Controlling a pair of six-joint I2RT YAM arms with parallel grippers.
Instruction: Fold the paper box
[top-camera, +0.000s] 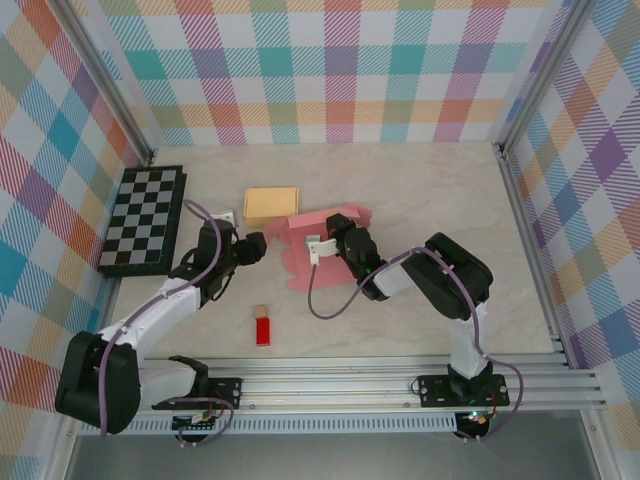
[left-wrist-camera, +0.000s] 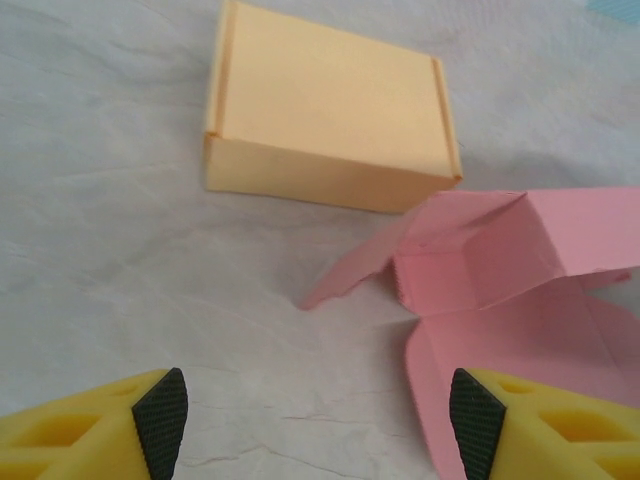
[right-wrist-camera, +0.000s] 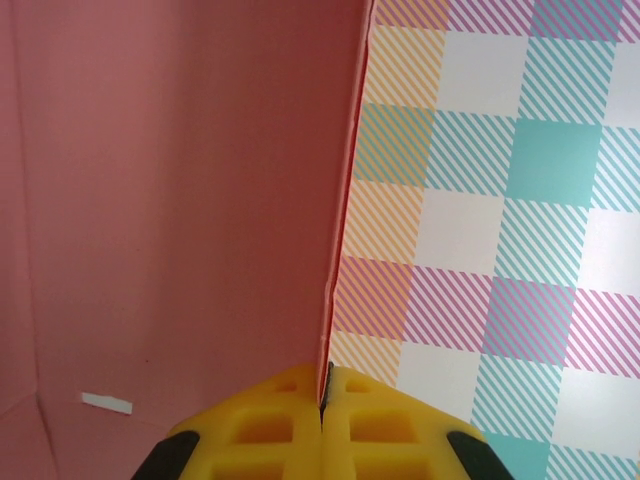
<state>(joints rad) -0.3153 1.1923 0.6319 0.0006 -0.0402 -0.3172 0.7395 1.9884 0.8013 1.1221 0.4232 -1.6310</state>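
- Your pink paper box (top-camera: 298, 268) sits mid-table (top-camera: 420, 180), half-formed, with one wall raised and its flaps splayed flat.
- From the left wrist, its open pocket (left-wrist-camera: 470, 275) shows bare pink card inside.
- Your right gripper (top-camera: 322, 246) is clamped on the box's upright wall; the paper edge runs down between its closed fingers (right-wrist-camera: 270, 420).
- Your left gripper (top-camera: 258, 246) stands with jaws apart and nothing between them, just beside the box's left flap.
- The orange box (top-camera: 272, 205) lies closed just behind the pink one, so you cannot see its contents.
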